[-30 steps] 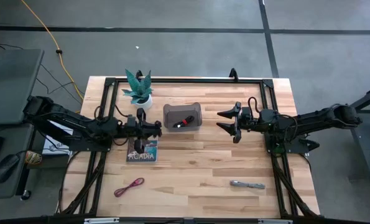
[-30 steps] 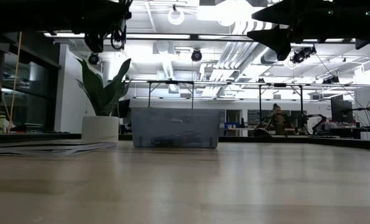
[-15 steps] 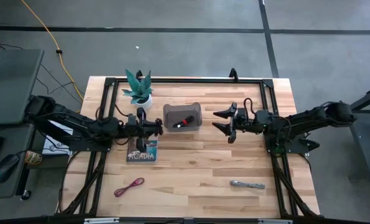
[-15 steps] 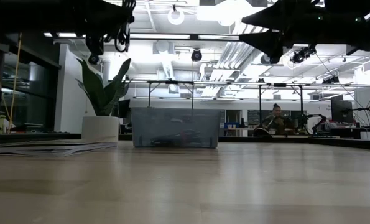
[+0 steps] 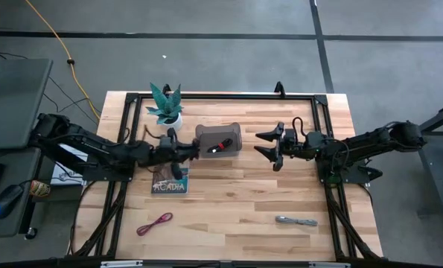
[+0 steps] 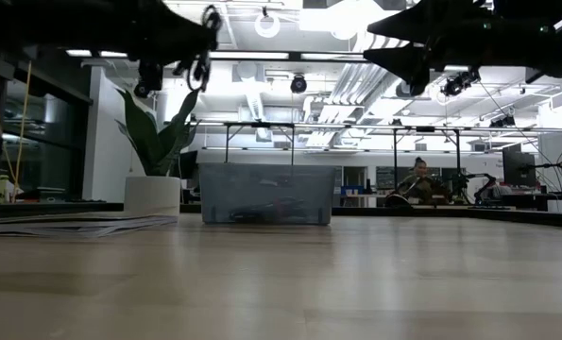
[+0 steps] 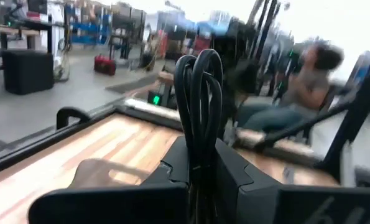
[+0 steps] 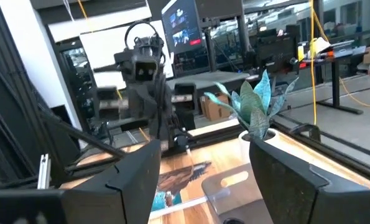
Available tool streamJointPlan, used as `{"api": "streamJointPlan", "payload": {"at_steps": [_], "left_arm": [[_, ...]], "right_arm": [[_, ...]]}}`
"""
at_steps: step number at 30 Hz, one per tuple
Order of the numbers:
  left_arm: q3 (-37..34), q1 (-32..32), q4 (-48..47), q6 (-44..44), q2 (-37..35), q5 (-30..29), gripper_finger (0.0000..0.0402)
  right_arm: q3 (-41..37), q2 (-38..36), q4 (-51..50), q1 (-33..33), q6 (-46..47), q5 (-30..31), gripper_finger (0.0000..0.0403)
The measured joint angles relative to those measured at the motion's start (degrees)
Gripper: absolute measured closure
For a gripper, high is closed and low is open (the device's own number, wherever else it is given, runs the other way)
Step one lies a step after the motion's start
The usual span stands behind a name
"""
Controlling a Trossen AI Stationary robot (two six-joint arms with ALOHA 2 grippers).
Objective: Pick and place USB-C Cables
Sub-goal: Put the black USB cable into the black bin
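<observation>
My left gripper (image 5: 185,152) hangs above the table between the book (image 5: 169,182) and the clear bin (image 5: 219,139), shut on the black cable (image 7: 200,93), whose loops also show in the low view (image 6: 205,68). The red-and-black cable (image 5: 221,145) lies inside the bin. Flat on the table's near part are the dark red cable (image 5: 155,222), toward the left, and the silver-grey cable (image 5: 295,220), toward the right. My right gripper (image 5: 269,146) is open in the air just right of the bin, holding nothing. My left gripper pinches the bundled black cable across its several strands (image 7: 198,163) between the two fingers (image 7: 233,174). The loops stand out past the fingertips (image 7: 200,81). The cable is lifted clear of the table; in the high view its ends stick out on either side of the gripper.
A potted plant (image 5: 167,108) stands at the far left of the table, behind the book. A black frame (image 5: 228,95) runs around the table's edges. Bare wood lies between the two near cables. A person sits in the room beyond (image 6: 418,179).
My left gripper has carried the black cable a little toward the table's right, closer to the bin. My right gripper has moved toward the table's left, nearer the bin, then held still, staying open.
</observation>
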Motion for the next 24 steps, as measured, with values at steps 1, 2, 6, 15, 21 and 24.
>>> {"api": "streamJointPlan", "payload": {"at_steps": [1, 2, 6, 15, 21, 24], "left_arm": [[2.01, 0.34, -2.47, 0.3, 0.94, -0.22, 0.0392], [4.46, 0.96, -5.42, 0.45, 1.96, -0.24, 0.0392], [17.14, 6.27, -25.89, 0.5, 6.61, 0.33, 0.0392], [49.06, 16.26, -74.06, 1.76, 23.73, 8.33, 0.0392], [65.35, 19.0, -96.22, 2.45, 33.16, 7.14, 0.0392], [70.31, 19.62, -101.34, 2.45, 36.13, 7.12, 0.0392]], "right_arm": [[0.0, 0.0, 0.3, 0.0, -0.06, 0.07, 0.0164], [0.0, 0.0, 0.37, 0.0, -0.08, 0.29, 0.0164], [0.0, 0.0, 0.67, 0.0, -0.19, 0.46, 0.0164], [0.0, 0.0, 0.17, 0.0, -1.41, 0.46, 0.0164], [0.0, 0.0, 0.18, 0.0, -1.4, 0.46, 0.0164], [0.0, 0.0, 0.18, -0.02, -1.32, 0.46, 0.0164]]}}
